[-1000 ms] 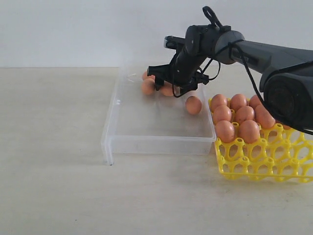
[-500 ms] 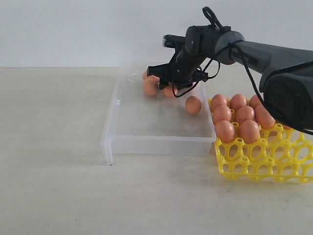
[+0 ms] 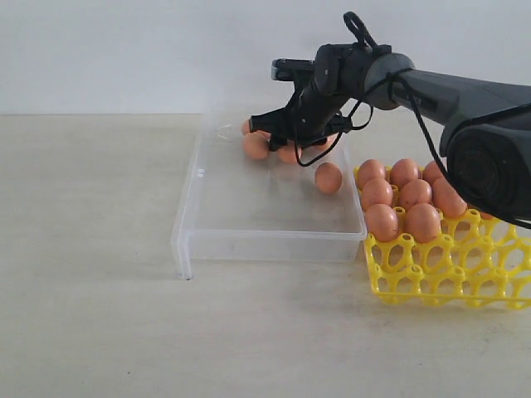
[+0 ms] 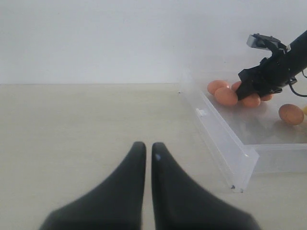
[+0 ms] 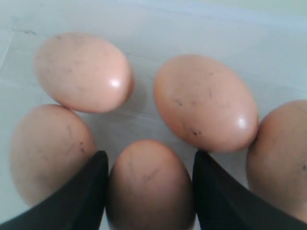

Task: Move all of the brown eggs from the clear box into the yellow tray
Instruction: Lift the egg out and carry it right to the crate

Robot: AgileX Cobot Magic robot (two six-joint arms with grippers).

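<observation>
Roughly ten eggs (image 3: 415, 195) seated in yellow tray (image 3: 431, 278); about six left in clear box (image 3: 249, 245); right claw (image 5: 149, 158) clamps one egg (image 5: 149, 189); left claw (image 4: 148, 148) closed.

Yellow tray (image 3: 431, 278) cut off at right edge; far brown eggs (image 3: 255, 147) partly hidden behind right pincer (image 3: 290, 141).

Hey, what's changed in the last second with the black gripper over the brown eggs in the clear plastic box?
The right gripper closed its jaws in on one brown egg in the cluster inside the clear plastic box. That egg has not visibly lifted. The lone egg, the yellow lattice tray with its eggs and the box stayed put.
</observation>
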